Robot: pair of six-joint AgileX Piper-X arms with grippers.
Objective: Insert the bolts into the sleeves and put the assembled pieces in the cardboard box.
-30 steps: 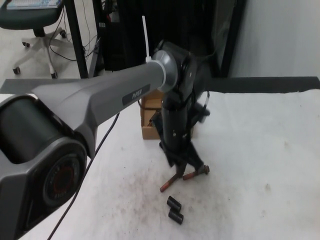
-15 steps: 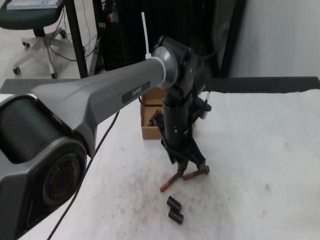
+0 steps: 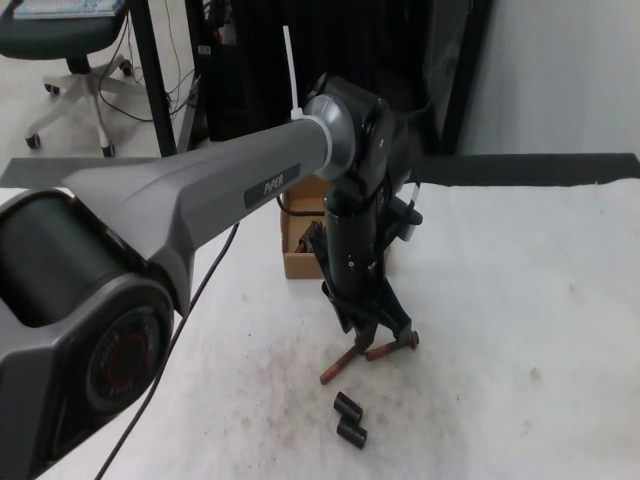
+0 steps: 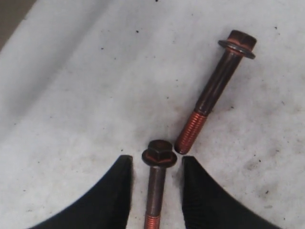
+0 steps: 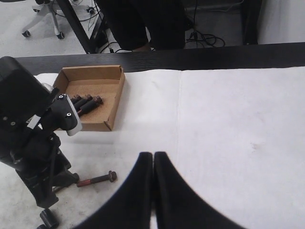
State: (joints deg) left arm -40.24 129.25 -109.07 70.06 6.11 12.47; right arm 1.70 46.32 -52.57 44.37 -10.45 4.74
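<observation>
Left wrist view puts us right over the action: the left claw (image 4: 156, 164) is down at the white cloth (image 4: 71, 95), fingers parted just wider than a bolt head and holding nothing yet, with one bolt (image 4: 159, 153) lying between them, head pointing away from the wrist. A second bolt (image 4: 217, 90) lies at an angle just beyond, and its threaded tip sits right beside one finger (image 4: 202, 195), almost touching. That's the thing to watch! From the high view, two sleeves (image 3: 349, 419) lie near us, a little apart from the bolts, and the box (image 3: 296, 264) sits farther back. The right wrist view shows assembled pieces (image 5: 86, 102) lying inside it already. The right claw (image 5: 153, 191) hangs over bare cloth to the right, fingers pressed together, nothing in them. So the step looks like picking up this bolt. To do it well, I'd say square the fingers on the shank just behind the head and close evenly so it doesn't roll, then lift straight up, so the neighbour isn't dragged along. A firm grip near the head should leave the threaded end free for a sleeve.
</observation>
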